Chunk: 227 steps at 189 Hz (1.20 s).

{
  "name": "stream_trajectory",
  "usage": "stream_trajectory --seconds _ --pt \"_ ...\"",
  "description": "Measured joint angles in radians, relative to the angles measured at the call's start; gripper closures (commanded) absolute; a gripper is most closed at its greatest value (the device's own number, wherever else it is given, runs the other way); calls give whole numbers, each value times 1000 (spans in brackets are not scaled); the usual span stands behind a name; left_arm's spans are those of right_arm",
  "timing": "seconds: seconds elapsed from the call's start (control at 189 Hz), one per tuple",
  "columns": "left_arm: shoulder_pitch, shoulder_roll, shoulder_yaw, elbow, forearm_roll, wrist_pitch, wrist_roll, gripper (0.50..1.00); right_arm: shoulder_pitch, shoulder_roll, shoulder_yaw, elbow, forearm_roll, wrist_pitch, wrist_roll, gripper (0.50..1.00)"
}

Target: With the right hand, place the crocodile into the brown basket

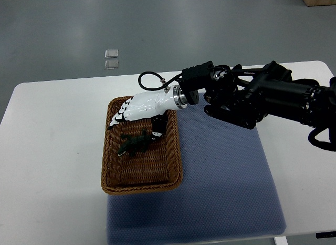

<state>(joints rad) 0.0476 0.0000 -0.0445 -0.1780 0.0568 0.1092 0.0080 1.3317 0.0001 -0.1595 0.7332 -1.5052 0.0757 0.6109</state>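
Observation:
A dark green toy crocodile (135, 143) lies inside the brown wicker basket (140, 186), near its middle. My right hand (131, 111), white with black fingertips, reaches in from the right over the basket's far end, just above the crocodile. Its fingers are extended and relaxed and hold nothing; the thumb (157, 128) points down toward the crocodile's tail end. The black right arm (262, 98) stretches across the table's far right.
The basket sits on the left edge of a blue-grey mat (226, 182) on a white table (52, 150). Two small clear squares (111, 58) lie on the grey floor beyond the table.

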Motion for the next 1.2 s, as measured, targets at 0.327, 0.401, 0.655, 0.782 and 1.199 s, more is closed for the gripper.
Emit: stream_trajectory --seconds 0.327,0.401,0.655,0.782,1.199 --pt "0 0 0 0 0 0 0 500 6 -5 36 -1 20 3 0 576" --pt "0 0 0 0 0 0 0 500 8 -24 58 -3 66 11 0 576" --pt "0 0 0 0 0 0 0 500 2 -136 131 -25 413 176 -1 574" --pt "0 0 0 0 0 0 0 500 -13 -201 168 -30 574 243 -6 574" --pt "0 0 2 0 0 0 0 500 -182 -359 209 -81 1112 378 -80 574"
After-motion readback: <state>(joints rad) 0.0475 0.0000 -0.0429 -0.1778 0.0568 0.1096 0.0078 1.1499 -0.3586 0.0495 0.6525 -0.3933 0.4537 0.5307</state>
